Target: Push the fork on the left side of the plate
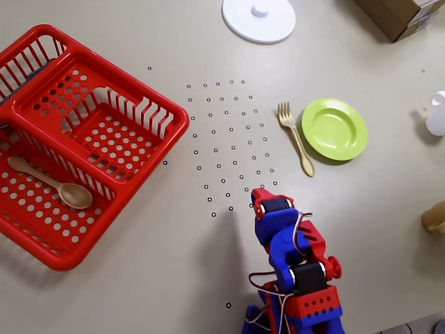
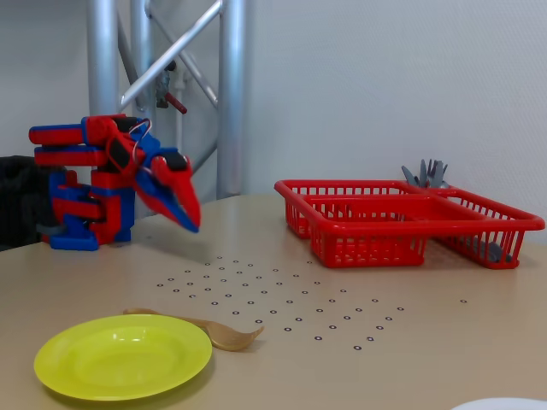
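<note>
The tan fork (image 1: 295,136) lies on the table right beside the left rim of the lime-green plate (image 1: 334,129) in the overhead view, tines pointing up the picture. In the fixed view the fork (image 2: 201,328) sticks out to the right from behind the plate (image 2: 122,355). My red and blue gripper (image 1: 259,197) is folded back near the arm's base, well below the fork in the overhead view. In the fixed view the gripper (image 2: 192,225) points down, shut and holding nothing, above the table.
A red two-part basket (image 1: 76,132) fills the left of the overhead view, with a tan spoon (image 1: 52,184) in one part. A white disc with a knob (image 1: 259,17), a cardboard box (image 1: 403,15), a white object (image 1: 437,115) and a tan object (image 1: 434,218) lie around the edges.
</note>
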Tool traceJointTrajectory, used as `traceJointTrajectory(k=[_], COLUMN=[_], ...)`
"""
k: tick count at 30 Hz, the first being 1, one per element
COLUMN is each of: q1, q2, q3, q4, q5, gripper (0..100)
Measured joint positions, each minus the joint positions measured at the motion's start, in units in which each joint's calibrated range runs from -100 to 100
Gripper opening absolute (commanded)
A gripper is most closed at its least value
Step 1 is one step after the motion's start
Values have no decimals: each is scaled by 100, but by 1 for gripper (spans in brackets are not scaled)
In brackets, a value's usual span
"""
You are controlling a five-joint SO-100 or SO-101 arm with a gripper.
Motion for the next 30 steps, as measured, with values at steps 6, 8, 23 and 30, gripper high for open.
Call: traceJointTrajectory(k=[6, 8, 23, 30], q1=[18, 18, 64, 64], q2=[0, -8, -33, -33], q3=[0, 0, 0, 0], q4=[473, 497, 681, 681], q5=[-88, -122, -254, -244], gripper=[0, 0, 0, 0])
